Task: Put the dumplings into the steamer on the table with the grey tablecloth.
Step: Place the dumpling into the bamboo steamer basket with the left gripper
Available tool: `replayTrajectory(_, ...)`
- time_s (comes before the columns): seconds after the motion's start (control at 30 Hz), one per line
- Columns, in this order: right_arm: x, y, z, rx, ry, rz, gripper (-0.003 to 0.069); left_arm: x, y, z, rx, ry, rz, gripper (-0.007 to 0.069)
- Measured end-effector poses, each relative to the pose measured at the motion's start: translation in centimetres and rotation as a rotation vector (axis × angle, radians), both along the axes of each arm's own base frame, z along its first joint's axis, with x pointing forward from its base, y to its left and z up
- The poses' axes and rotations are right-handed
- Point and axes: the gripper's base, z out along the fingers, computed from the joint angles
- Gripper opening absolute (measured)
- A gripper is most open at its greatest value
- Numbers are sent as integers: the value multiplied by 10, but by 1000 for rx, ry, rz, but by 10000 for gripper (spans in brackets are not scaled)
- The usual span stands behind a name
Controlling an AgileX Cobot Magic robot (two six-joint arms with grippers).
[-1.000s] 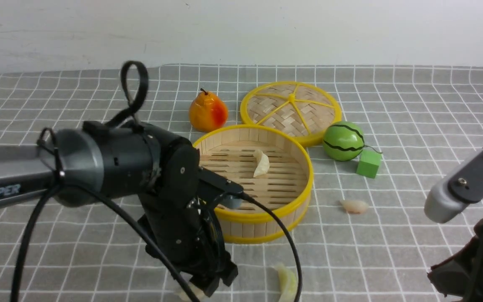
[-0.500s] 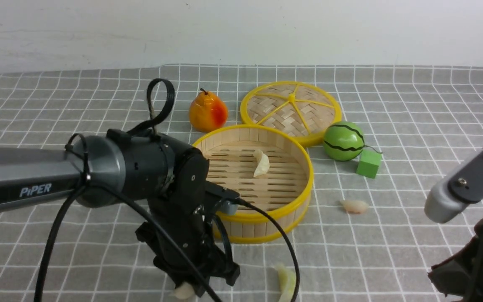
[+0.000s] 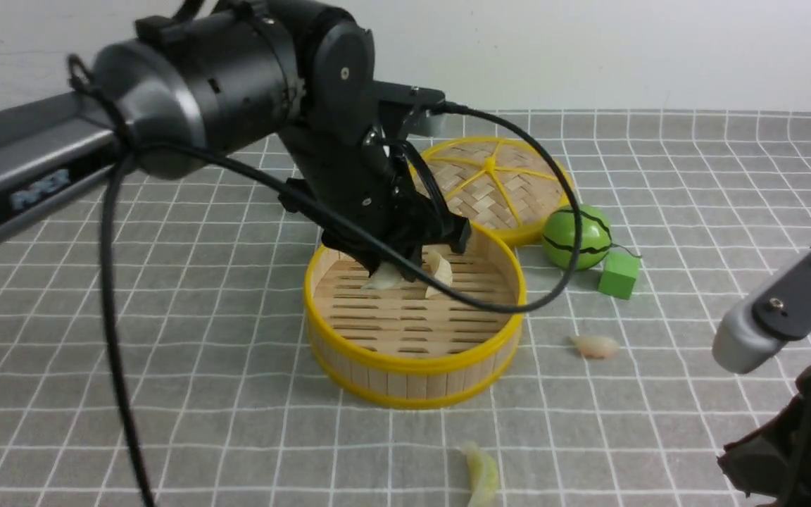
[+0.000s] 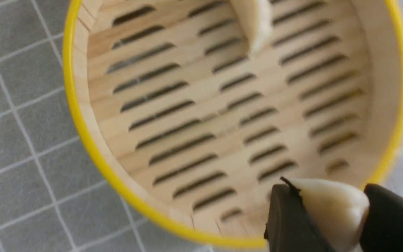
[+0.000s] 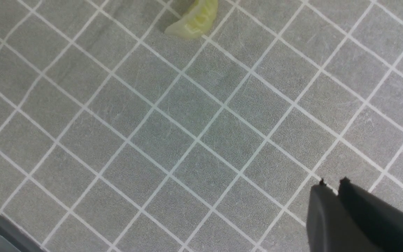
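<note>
The steamer point(image 3: 412, 362) stands mid-table on the grey tablecloth point(image 3: 166, 338). My left gripper point(image 3: 395, 271) hangs over its inside, shut on a cream dumpling point(image 3: 383, 279). In the left wrist view this held dumpling point(image 4: 331, 206) is pinched between both dark fingers above the slatted floor, near the steamer rim point(image 4: 82, 115). Another dumpling point(image 3: 439, 271) lies on the steamer floor. A pinkish dumpling point(image 3: 595, 346) lies right of the steamer, and a greenish dumpling point(image 3: 481, 475) lies by the front edge. My right gripper point(image 5: 332, 183) is shut and holds nothing, away from the greenish dumpling point(image 5: 194, 19).
The flat woven lid point(image 3: 511, 183) lies behind the steamer. A toy watermelon point(image 3: 577, 237) and a green cube point(image 3: 619, 274) sit to the steamer's right. The right arm point(image 3: 786, 331) hangs over the near right corner.
My left arm rose from the cloth near the front edge with a dumpling in its grip and swung forward over the steamer. The right arm stayed still.
</note>
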Motion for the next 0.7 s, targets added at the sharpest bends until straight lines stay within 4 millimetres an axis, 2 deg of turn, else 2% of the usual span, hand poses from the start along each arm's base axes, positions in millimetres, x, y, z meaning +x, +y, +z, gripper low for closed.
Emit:
replayTrajectory(0.17, 0, 0, 0, 1, 5, 0, 62, 54, 6, -38, -1, 60, 134, 244)
replayTrajectory(0.27, 0, 0, 0, 1, 5, 0, 64, 71, 7, -48, 1, 52, 157, 244)
replayTrajectory(0.5, 0, 0, 0, 1, 5, 0, 76, 84, -1, -81, 2, 72, 158, 250)
replayTrajectory(0.7, 0, 0, 0, 1, 5, 0, 85, 85, -1, -82, 0, 69, 159, 412)
